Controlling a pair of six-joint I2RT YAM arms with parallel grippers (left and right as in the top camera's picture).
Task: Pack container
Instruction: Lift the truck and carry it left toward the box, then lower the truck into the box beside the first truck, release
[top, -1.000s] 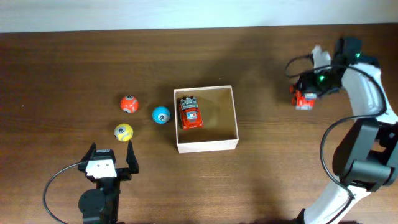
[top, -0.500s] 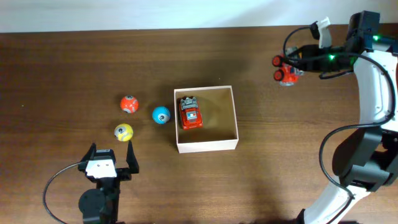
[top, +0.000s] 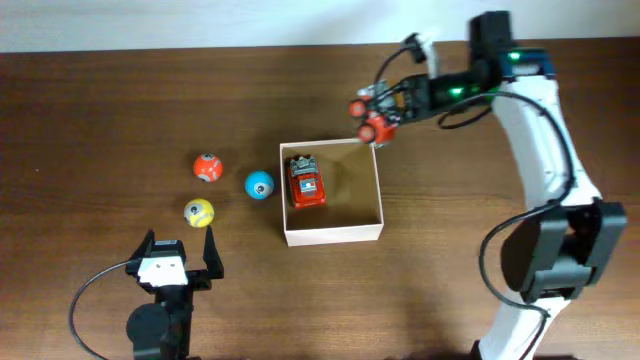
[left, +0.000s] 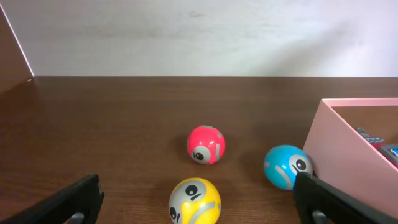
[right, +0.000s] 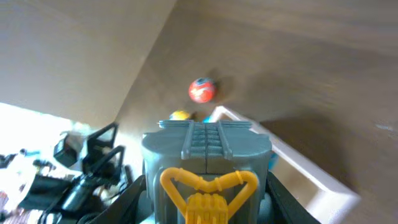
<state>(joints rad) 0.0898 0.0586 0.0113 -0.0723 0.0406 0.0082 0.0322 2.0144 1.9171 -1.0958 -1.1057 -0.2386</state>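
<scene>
Wooden tabletop (top: 100, 100), left to right: yellow ball, red ball and blue ball (top: 259, 185), with the left claw (top: 180, 247) spread wide just near the yellow one. The container (top: 333, 233) is mid-tabletop, a red toy car (top: 306, 182) against its left wall. The right claw (top: 385, 106) is clamped on a red toy vehicle (top: 371, 119) over the container's far right corner.

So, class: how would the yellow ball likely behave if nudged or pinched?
The yellow ball is round, so a light nudge would probably send it rolling across the flat wooden table. Its smooth-looking curved sides might slip from an off-centre pinch.
</scene>
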